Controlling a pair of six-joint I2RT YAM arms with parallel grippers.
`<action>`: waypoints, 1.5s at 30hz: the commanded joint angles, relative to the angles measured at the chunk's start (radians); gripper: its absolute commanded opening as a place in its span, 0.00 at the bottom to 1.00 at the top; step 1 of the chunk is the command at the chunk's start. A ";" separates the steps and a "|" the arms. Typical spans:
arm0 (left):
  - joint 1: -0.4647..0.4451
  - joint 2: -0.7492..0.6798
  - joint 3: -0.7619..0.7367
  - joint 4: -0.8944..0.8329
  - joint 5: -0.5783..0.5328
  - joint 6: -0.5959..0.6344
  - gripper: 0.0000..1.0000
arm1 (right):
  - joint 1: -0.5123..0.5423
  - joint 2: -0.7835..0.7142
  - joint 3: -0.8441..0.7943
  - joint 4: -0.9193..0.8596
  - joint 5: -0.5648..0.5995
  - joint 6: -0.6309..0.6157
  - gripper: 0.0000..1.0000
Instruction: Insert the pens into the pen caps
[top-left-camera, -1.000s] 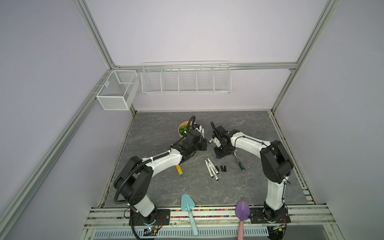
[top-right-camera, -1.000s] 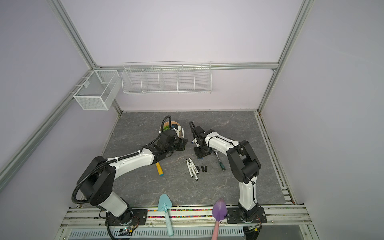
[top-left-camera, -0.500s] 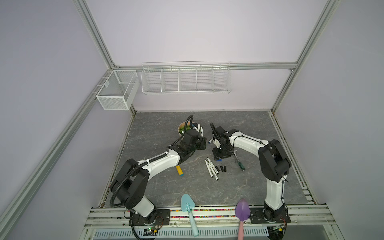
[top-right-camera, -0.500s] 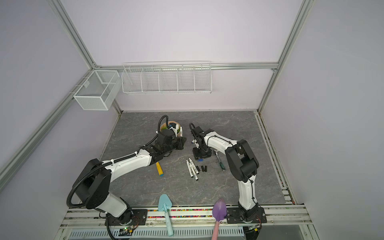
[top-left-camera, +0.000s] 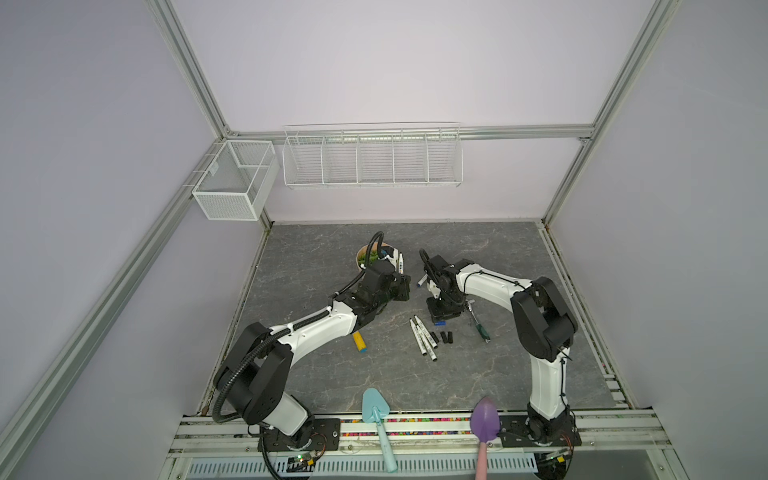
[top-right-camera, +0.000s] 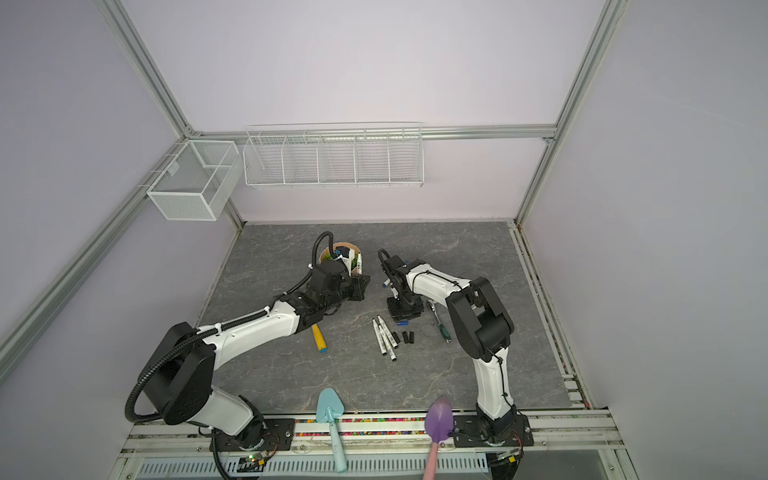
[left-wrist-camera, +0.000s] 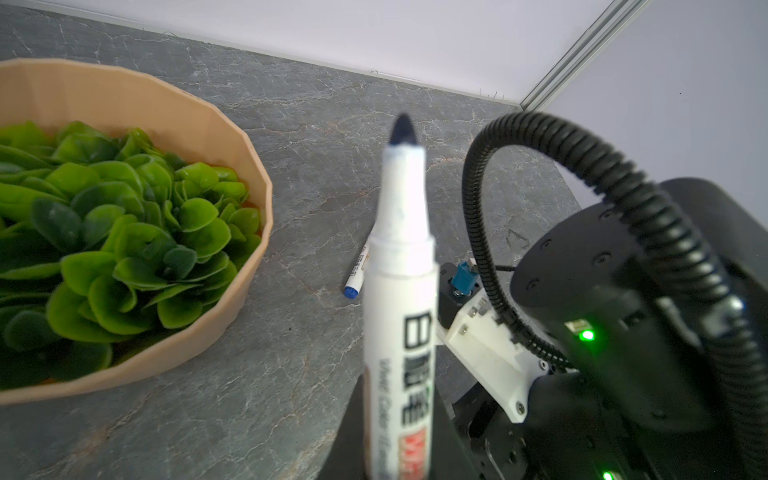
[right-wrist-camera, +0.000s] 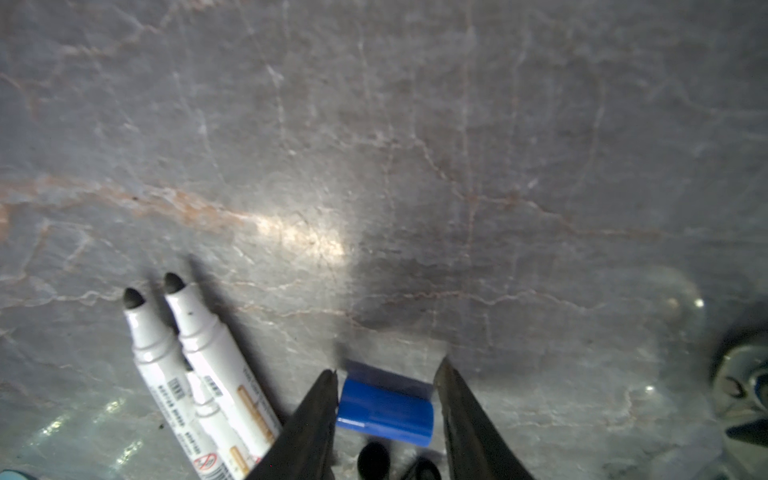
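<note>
We see the left gripper (top-left-camera: 401, 283) clamped shut on a white pen (left-wrist-camera: 400, 291). The grip itself lies below the edge of the left wrist view. The pen's bare dark-blue nib points away from that camera. In both top views the pen sticks up from the jaws just beside the tan bowl (left-wrist-camera: 104, 104).

The right gripper (right-wrist-camera: 387, 370) points down at the table (right-wrist-camera: 415, 145) with its jaws apart. One finger sits at each end of a blue cap (right-wrist-camera: 384, 409), which lies on its side on the stone surface. One finger is right against the cap's end and the other is just beside the far end. We cannot tell whether they press it.

Close to that gripper, three loose pens (top-left-camera: 424, 337) lie in a tight bundle, and three black caps (top-left-camera: 441, 336) lie just beside them. Two of these pens show in the right wrist view with bare black nibs. A fifth pen (left-wrist-camera: 357, 276), with a blue end plug, lies flat on the table between the bowl and the right arm.

The bowl is filled with a green leafy plant (left-wrist-camera: 104, 232). A white wire rack (top-left-camera: 372, 162), split into compartments, hangs on the back wall. A white mesh box (top-left-camera: 232, 183) hangs on the rail at the left corner. A green-handled ratchet tool (top-left-camera: 478, 326) lies near the right arm.
</note>
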 joint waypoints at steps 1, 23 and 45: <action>0.005 -0.024 -0.017 0.006 -0.010 0.010 0.00 | 0.020 0.005 -0.010 -0.049 0.021 -0.021 0.48; 0.005 -0.030 -0.016 -0.006 -0.032 0.001 0.00 | 0.038 -0.024 -0.029 -0.005 0.130 -0.213 0.29; 0.005 -0.084 -0.060 0.040 -0.176 -0.041 0.00 | 0.018 -0.130 -0.034 0.022 0.146 -0.192 0.61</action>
